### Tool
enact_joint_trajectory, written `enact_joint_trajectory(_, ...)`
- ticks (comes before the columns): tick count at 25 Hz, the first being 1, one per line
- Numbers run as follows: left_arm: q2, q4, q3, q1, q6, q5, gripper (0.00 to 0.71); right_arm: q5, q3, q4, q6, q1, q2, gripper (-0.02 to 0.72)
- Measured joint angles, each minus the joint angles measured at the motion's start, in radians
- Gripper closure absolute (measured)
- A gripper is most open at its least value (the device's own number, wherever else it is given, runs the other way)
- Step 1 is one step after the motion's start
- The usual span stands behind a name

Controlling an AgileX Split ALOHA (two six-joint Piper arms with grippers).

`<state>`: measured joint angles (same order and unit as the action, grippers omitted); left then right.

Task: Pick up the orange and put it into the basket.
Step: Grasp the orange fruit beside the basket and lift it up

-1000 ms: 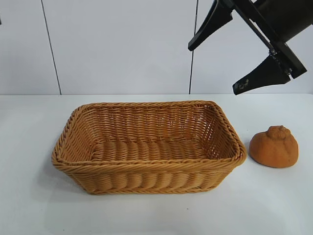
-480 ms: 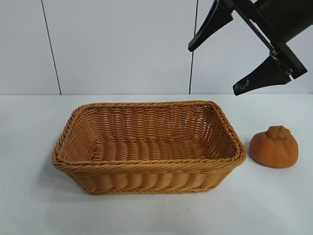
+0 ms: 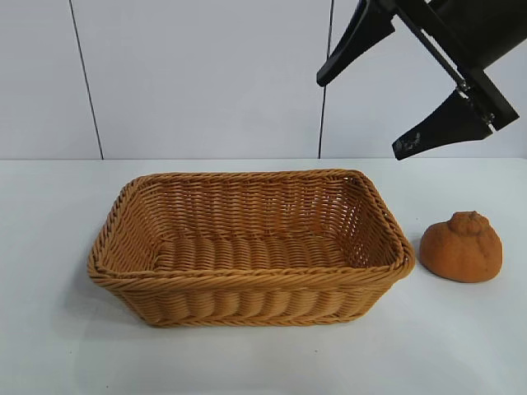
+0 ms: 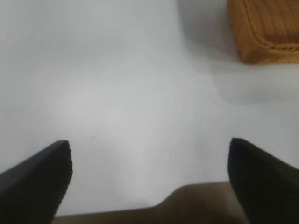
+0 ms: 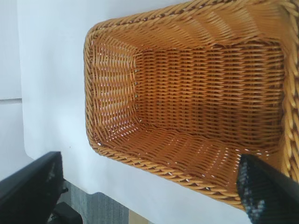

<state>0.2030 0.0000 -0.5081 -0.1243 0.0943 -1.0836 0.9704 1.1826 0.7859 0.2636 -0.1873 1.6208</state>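
The orange sits on the white tabletop just beside the wicker basket, off its right end. The right gripper hangs high above them, jaws wide apart. The left gripper, jaws also apart, hovers over bare tabletop near a basket corner.

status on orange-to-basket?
Nothing done: the orange sits on the table, beside the basket, which is empty. In hand: nothing; the right gripper hangs open high above the orange, the left gripper is open over bare table. Left: descend, grasp, lift, drop it in.
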Motion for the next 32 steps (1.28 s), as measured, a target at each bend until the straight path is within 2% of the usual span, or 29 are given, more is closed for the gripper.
enact_joint_trajectory(2,-0.031,0.000,0.002,0.000,0.000,0.005,0.067,0.016,0.027,-0.012,0.000,0.000,0.000,0.010)
enact_joint_trajectory(4,-0.035,0.000,0.002,0.000,0.000,0.008,0.067,0.033,0.073,-0.064,-0.002,0.000,0.000,0.010)
enact_joint_trajectory(6,-0.035,0.000,0.002,0.000,0.000,0.012,0.067,0.060,0.125,-0.167,-0.039,0.000,0.000,0.010)
enact_joint_trajectory(9,-0.035,0.000,0.002,0.000,0.000,0.014,0.067,0.111,0.202,-0.395,-0.144,0.000,0.000,0.010)
enact_joint_trajectory(12,-0.065,0.000,0.004,0.000,0.000,0.017,0.067,0.152,0.237,-0.589,-0.239,0.000,0.000,0.010)
enact_joint_trajectory(14,-0.114,0.000,0.004,0.000,0.000,0.017,0.067,0.173,0.239,-0.659,-0.264,0.007,0.000,0.010)
enact_joint_trajectory(18,-0.205,0.000,0.006,0.000,0.000,0.018,0.067,0.180,0.239,-0.683,-0.271,0.047,0.000,0.010)
enact_joint_trajectory(27,-0.207,0.006,0.006,0.000,0.000,0.018,0.067,0.176,0.243,-0.680,-0.270,0.177,0.081,0.010)
enact_joint_trajectory(32,-0.207,0.006,0.006,0.000,0.000,0.018,0.067,0.120,0.243,-0.665,-0.264,0.189,0.216,0.010)
